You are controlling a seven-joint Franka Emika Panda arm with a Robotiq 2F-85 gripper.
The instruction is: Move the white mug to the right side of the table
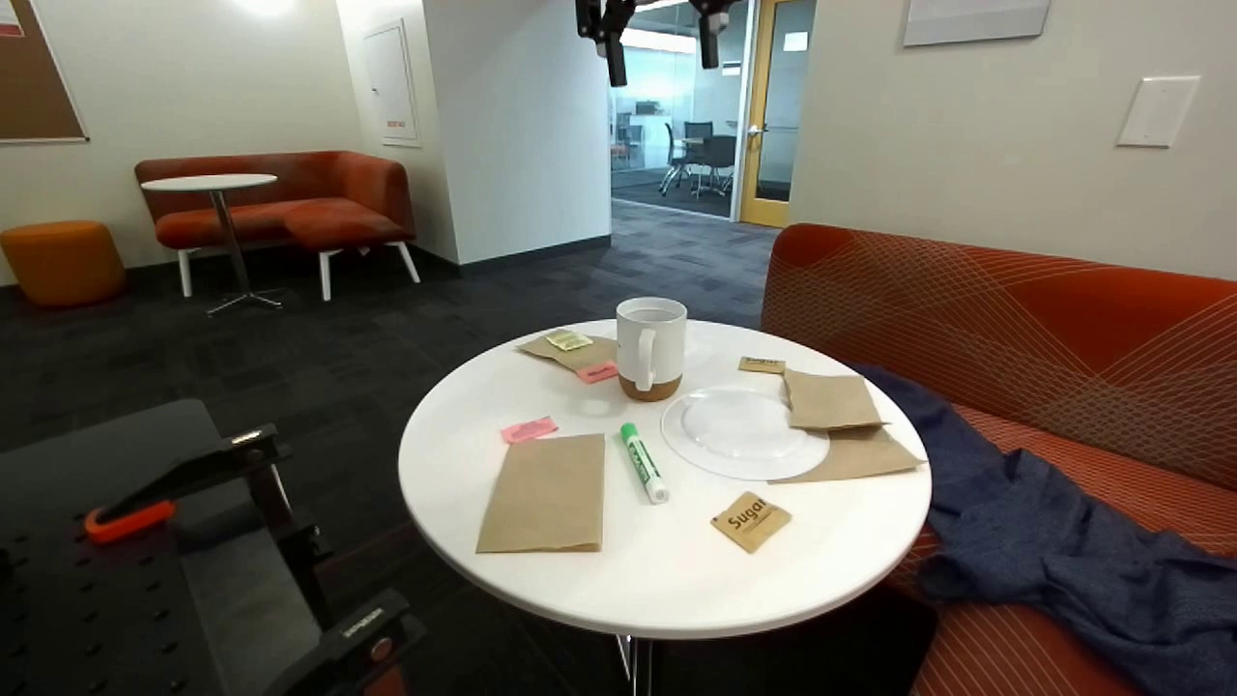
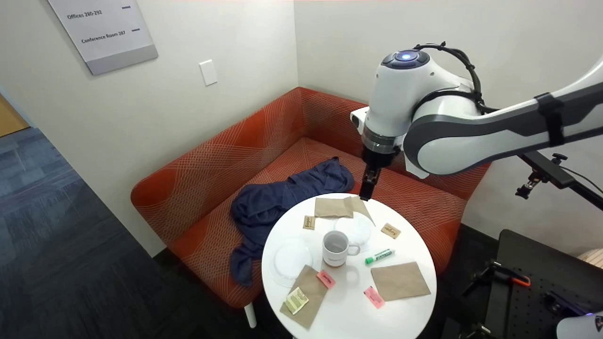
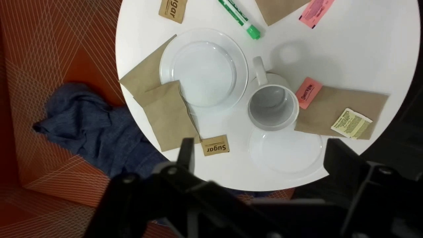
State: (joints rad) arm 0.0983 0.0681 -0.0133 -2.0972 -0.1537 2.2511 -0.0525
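Note:
The white mug (image 1: pixel 664 338) stands upright on the round white table (image 1: pixel 667 585), a little back from the middle. It has a brown base band and one handle. In an exterior view the mug (image 2: pixel 334 254) has its handle pointing right. In the wrist view the mug (image 3: pixel 271 107) is open end up, its inside visible, between two clear plates. My gripper (image 1: pixel 663 63) is open and empty, pointing down high above the table. It also shows in an exterior view (image 2: pixel 367 190) near the table's far edge, and its spread fingers show in the wrist view (image 3: pixel 259 152).
A clear plate (image 3: pixel 203 72) and another clear plate (image 3: pixel 286 153) lie beside the mug. Brown napkins (image 1: pixel 546 493), sugar packets (image 1: pixel 752 522), pink packets (image 1: pixel 529 430), a yellow packet (image 2: pixel 297 301) and a green marker (image 1: pixel 646 466) lie around. An orange sofa (image 2: pixel 226 160) with blue cloth (image 2: pixel 282 197) borders the table.

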